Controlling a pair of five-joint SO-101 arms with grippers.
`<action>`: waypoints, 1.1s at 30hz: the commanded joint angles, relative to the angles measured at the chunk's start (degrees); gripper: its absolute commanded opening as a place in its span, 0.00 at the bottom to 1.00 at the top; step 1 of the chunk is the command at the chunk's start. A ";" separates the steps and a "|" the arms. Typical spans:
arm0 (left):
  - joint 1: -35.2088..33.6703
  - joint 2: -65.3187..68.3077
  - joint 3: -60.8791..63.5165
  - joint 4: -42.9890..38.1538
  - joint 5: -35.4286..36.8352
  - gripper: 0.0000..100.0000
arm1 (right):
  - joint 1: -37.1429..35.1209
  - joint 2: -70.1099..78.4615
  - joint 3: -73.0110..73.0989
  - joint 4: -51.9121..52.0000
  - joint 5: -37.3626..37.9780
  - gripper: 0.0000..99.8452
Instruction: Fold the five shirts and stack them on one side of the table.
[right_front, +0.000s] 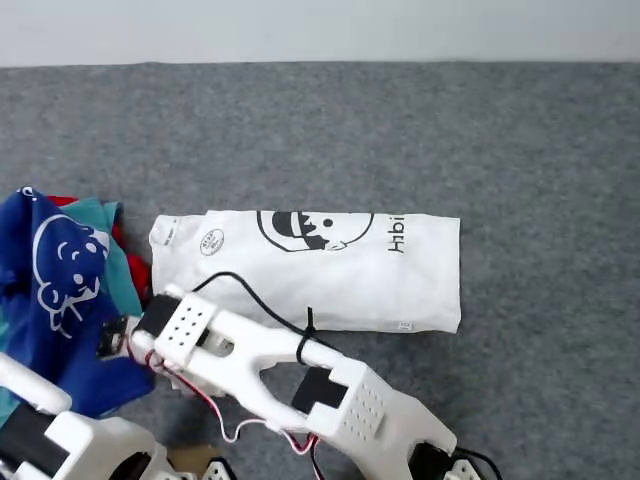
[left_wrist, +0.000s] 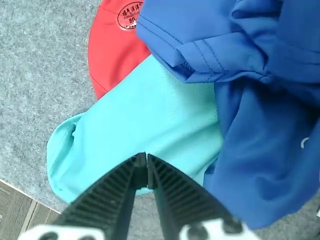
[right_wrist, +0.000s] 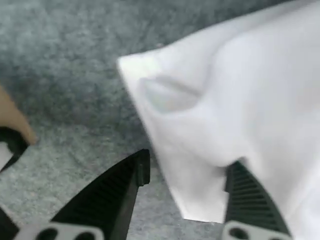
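A folded white shirt (right_front: 330, 275) lies flat in the middle of the grey desk (right_front: 500, 150). At the left edge of the high view, a blue shirt (right_front: 50, 300) is heaped over a teal shirt (left_wrist: 145, 115) and a red shirt (left_wrist: 115, 45). The right pincer (right_wrist: 187, 167) is spread wide, with a corner of the white shirt lying between its jaws. The left pincer (left_wrist: 146, 162) is closed with nothing in it, its tips well above the teal shirt.

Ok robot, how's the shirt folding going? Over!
Left claw shut over teal shirt. Right claw open at white shirt corner. Blue shirt, red shirt heaped, unfolded.
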 joint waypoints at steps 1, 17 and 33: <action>-0.26 -2.64 -2.33 0.44 -0.44 0.01 | -0.31 2.59 -2.37 -1.71 -0.26 0.07; 0.00 -2.29 -2.33 0.44 -0.44 0.01 | 2.86 -0.48 -5.36 1.19 -0.26 0.01; 0.00 -2.29 -2.33 0.44 -0.44 0.01 | 12.09 -10.42 -5.98 1.98 2.99 0.01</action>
